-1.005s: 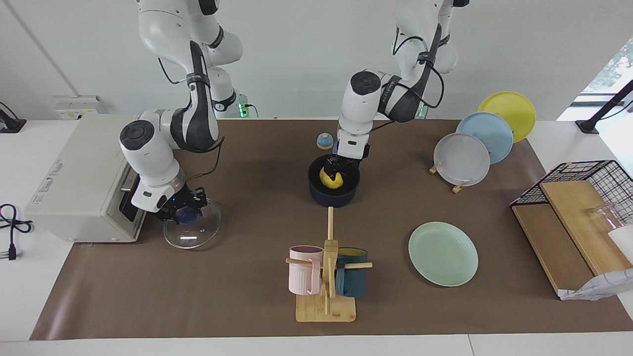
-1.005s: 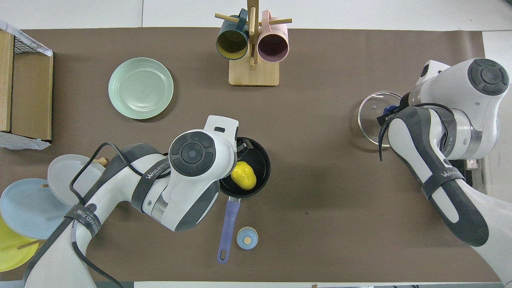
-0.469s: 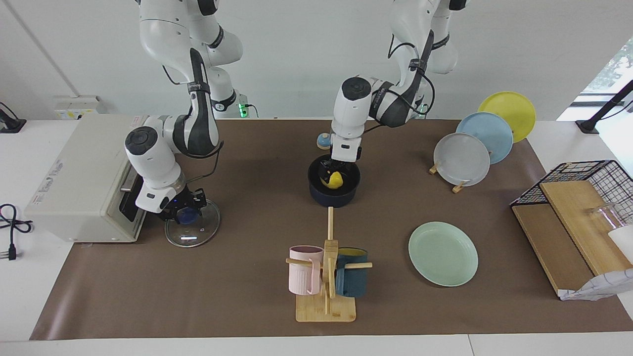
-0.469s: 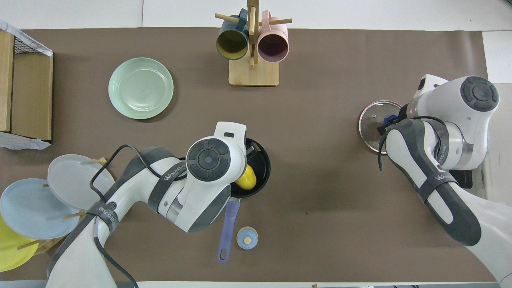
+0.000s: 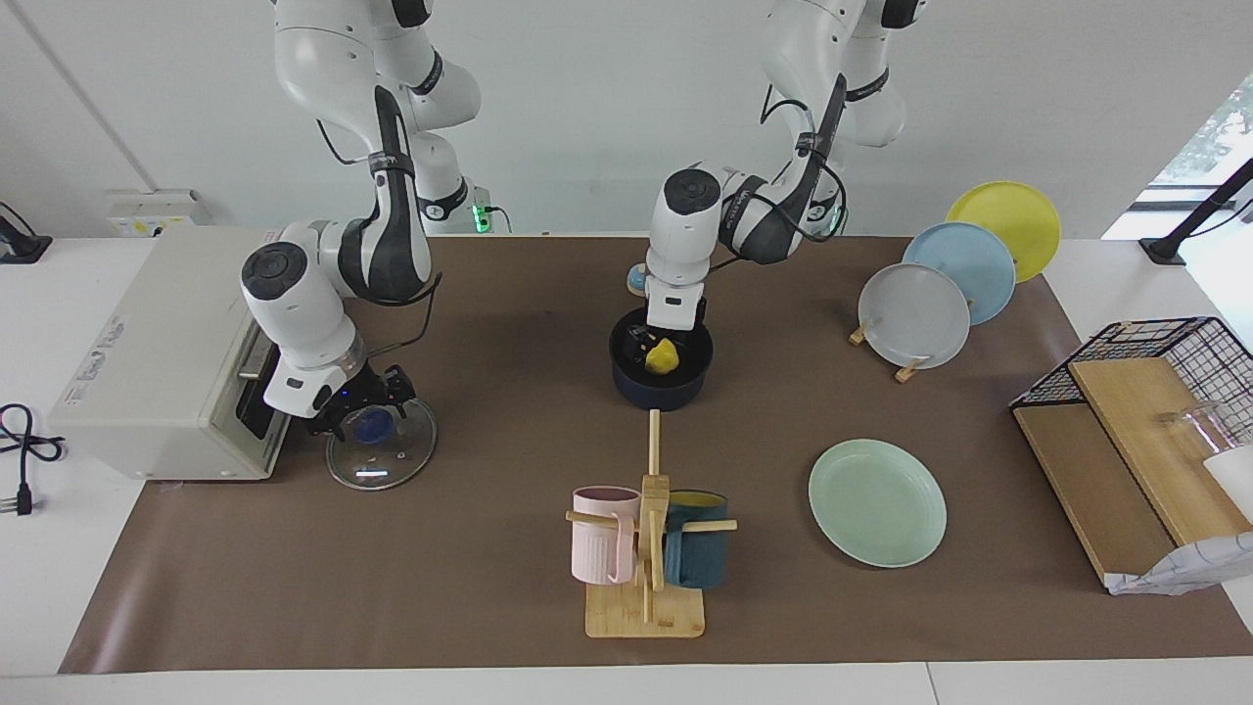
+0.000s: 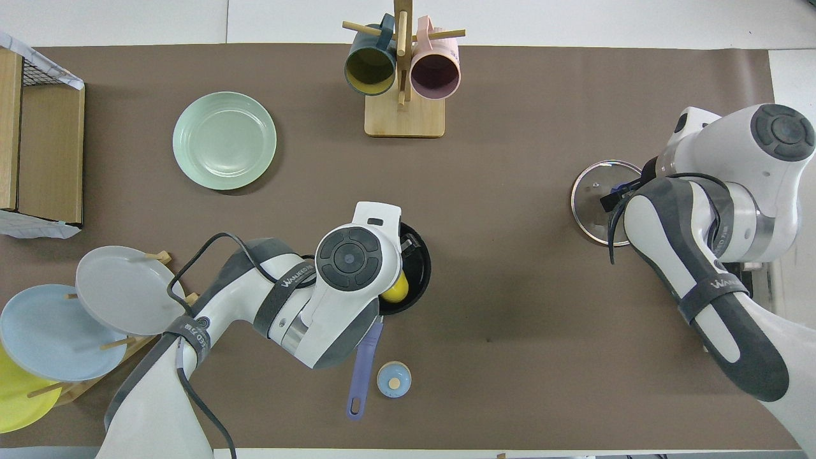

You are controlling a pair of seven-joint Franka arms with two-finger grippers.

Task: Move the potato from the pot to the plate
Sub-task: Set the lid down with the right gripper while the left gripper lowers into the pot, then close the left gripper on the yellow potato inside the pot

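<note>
The yellow potato (image 5: 663, 356) lies inside the dark navy pot (image 5: 661, 390) in the middle of the table; it also shows in the overhead view (image 6: 396, 290), half covered by the left arm's wrist. My left gripper (image 5: 650, 342) reaches down into the pot, right at the potato. The pot's blue handle (image 6: 362, 370) points toward the robots. The mint-green plate (image 5: 877, 501) lies empty, farther from the robots and toward the left arm's end. My right gripper (image 5: 364, 406) is open just above the blue knob (image 5: 370, 427) of a glass lid (image 5: 387, 460).
A mug rack (image 5: 646, 548) with a pink and a teal mug stands farther out than the pot. A toaster oven (image 5: 157, 352) is beside the lid. A small blue bell (image 6: 394, 379) lies near the pot handle. Grey, blue and yellow plates (image 5: 915, 313) stand in a rack. A wire basket (image 5: 1165, 352) is at the left arm's end.
The left arm's wrist has swung toward the right arm's end over the pot, with the gripper staying at the potato. The right gripper has let go of the lid knob.
</note>
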